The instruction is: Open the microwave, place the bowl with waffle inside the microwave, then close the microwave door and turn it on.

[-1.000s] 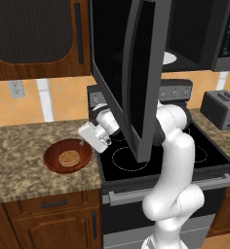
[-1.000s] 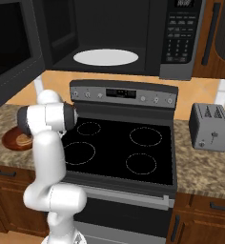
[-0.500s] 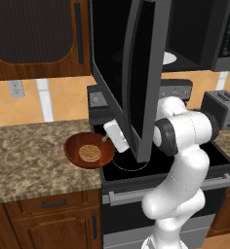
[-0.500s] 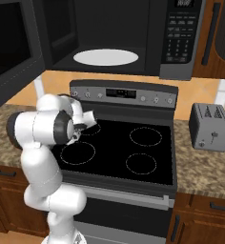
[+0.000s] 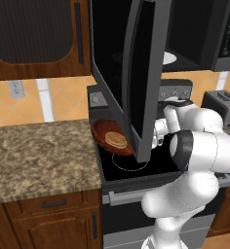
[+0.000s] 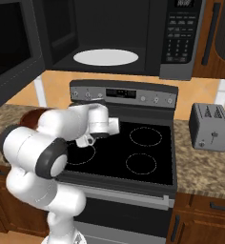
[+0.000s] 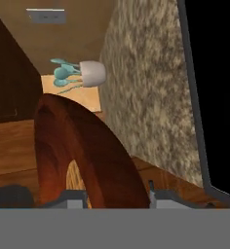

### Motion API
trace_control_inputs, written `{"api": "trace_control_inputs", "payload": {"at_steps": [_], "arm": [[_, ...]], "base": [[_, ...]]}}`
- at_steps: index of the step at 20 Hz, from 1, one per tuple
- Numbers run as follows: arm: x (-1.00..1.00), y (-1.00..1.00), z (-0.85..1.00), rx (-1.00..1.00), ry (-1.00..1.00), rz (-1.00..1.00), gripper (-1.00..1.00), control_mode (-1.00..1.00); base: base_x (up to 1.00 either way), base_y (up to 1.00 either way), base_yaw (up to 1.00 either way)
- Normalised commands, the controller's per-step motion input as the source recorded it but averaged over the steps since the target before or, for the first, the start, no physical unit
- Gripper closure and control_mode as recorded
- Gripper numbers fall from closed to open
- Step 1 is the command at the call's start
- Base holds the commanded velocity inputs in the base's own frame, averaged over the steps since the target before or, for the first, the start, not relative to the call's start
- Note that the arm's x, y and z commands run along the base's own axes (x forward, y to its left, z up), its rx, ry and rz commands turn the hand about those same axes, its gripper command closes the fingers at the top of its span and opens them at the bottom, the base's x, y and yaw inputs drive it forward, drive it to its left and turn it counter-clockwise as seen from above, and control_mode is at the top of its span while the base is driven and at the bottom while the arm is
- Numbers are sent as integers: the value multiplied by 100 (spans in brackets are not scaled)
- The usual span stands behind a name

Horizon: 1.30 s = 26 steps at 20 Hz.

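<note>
One bowl (image 5: pixel 111 137) with the waffle (image 5: pixel 116 140) in it, jaws clamped on its rim in the hand view. It hangs above the stove (image 6: pixel 133 152), left front burner, tilted, open face toward the left base camera. Risk: waffle sliding out, or rim striking the open microwave door (image 5: pixel 143 73) just beside it. Above the stove, the microwave (image 6: pixel 105 35) cavity waits.

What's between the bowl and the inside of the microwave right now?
In the left base view the open door hangs between the bowl, held up over the stove, and the microwave cavity above it.
</note>
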Motion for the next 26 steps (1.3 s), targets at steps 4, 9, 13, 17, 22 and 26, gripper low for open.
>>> {"api": "trace_control_inputs", "payload": {"at_steps": [4,9,13,17,22,26], "arm": [[-14,-45,0,1,5,-13,100,-100],[-9,-13,17,0,0,-1,100,-100],[-24,-70,54,0,8,-15,100,-100],[-38,-82,60,0,3,-24,100,-100],[-41,-80,71,0,0,-26,100,-100],[-39,-60,79,-3,-1,-29,100,-100]], "base": [[0,0,0],[0,0,0],[0,0,0],[0,0,0],[0,0,0],[0,0,0]]}}
